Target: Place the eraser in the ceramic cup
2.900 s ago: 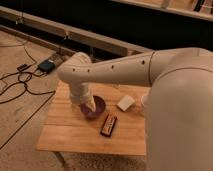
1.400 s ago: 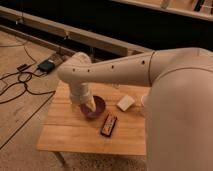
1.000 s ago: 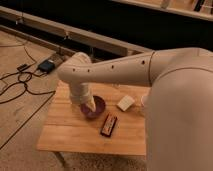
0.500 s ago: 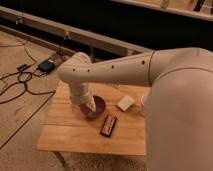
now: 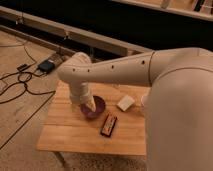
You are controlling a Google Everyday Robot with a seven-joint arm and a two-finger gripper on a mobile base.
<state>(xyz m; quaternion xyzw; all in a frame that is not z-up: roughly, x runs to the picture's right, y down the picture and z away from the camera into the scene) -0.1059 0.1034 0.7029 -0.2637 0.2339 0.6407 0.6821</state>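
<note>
I judge this to be the reach before the pick: the gripper (image 5: 90, 106) hangs low over the dark purple bowl (image 5: 100, 109) with its jaws apart and empty, while the eraser (image 5: 125, 102) lies free on the worktop (image 5: 70, 131), just right of the bowl. My next move should carry the gripper across to straddle the eraser and close on it, keeping off the dark flat block (image 5: 108, 124) nearer the front. I see nothing in the bowl around the gripper, and the ceramic cup (image 5: 143, 103), which I take to be the pale curve at the arm's edge beyond the eraser, hides its inside from me.
</note>
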